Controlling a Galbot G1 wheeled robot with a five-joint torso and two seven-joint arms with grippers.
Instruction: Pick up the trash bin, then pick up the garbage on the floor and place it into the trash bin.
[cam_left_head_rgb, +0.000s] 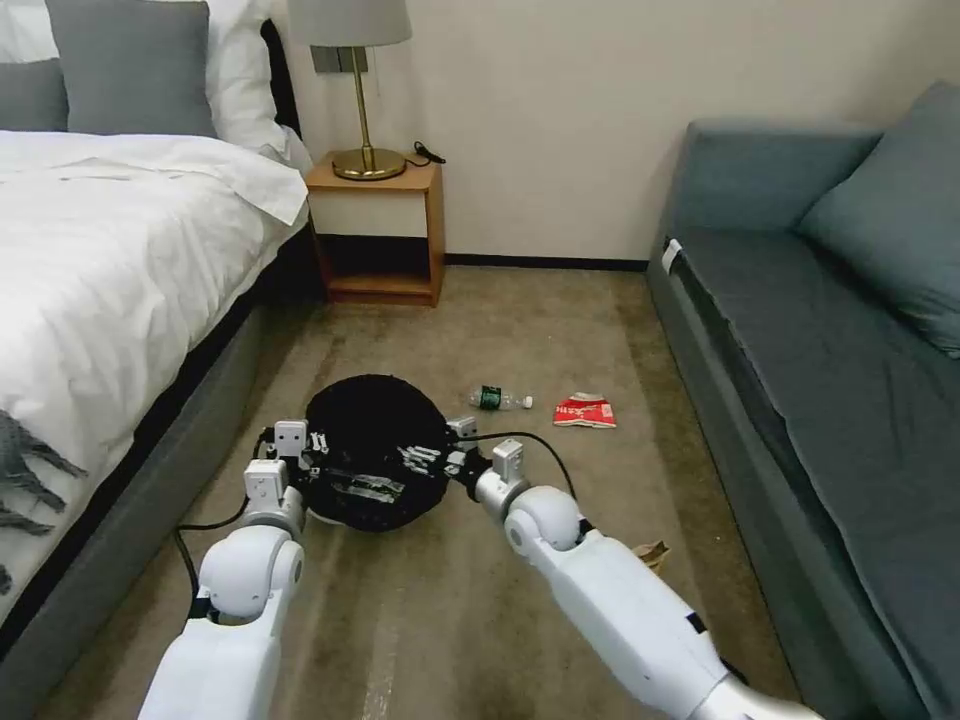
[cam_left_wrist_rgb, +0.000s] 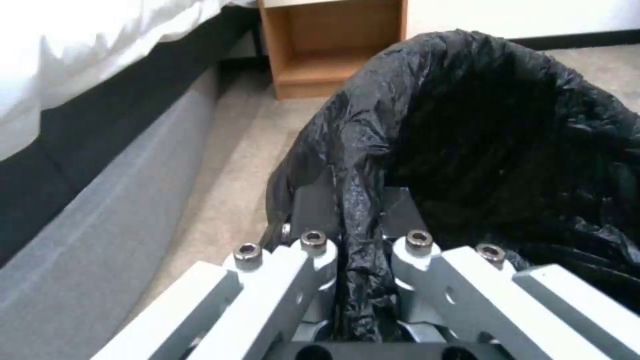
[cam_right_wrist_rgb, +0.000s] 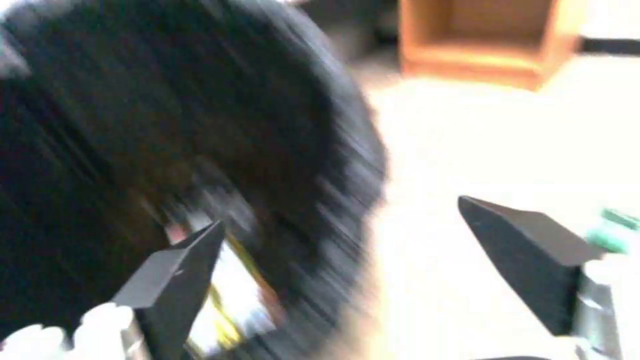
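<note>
The trash bin (cam_left_head_rgb: 375, 450) is held up off the carpet (cam_left_head_rgb: 520, 330) at the centre of the head view, between the bed (cam_left_head_rgb: 110, 290) at 9 o'clock and the sofa (cam_left_head_rgb: 830, 380) at 3 o'clock. Its black bag covers rim and sides; a sliver of white base shows at its near edge. The mouth faces the camera, and something pale and reflective lies inside, too unclear to identify.

The left gripper (cam_left_head_rgb: 318, 445) is at the bin's 9 o'clock edge. In the left wrist view its jaws are pressed together on a fold of the black liner (cam_left_wrist_rgb: 357, 200) at the rim, the plastic bunched between them.

The right gripper (cam_left_head_rgb: 440, 460) is at the bin's 3 o'clock edge. In the right wrist view its two dark fingers (cam_right_wrist_rgb: 520, 250) stand spread wide apart: one lies against the bag, the other is out over the carpet. The bagged rim is between them.

Garbage lies beyond the bin. A clear bottle (cam_left_head_rgb: 498, 399) with a green label lies on its side at 1 o'clock, near the bin. A red-white packet (cam_left_head_rgb: 585, 411) lies just past the bottle, toward 2 o'clock. A scrap of brown paper (cam_left_head_rgb: 652, 553) shows at 4 o'clock, partly hidden behind the right arm.

A nightstand (cam_left_head_rgb: 378, 232) with a brass lamp (cam_left_head_rgb: 362, 110) stands at 12 o'clock against the wall.
</note>
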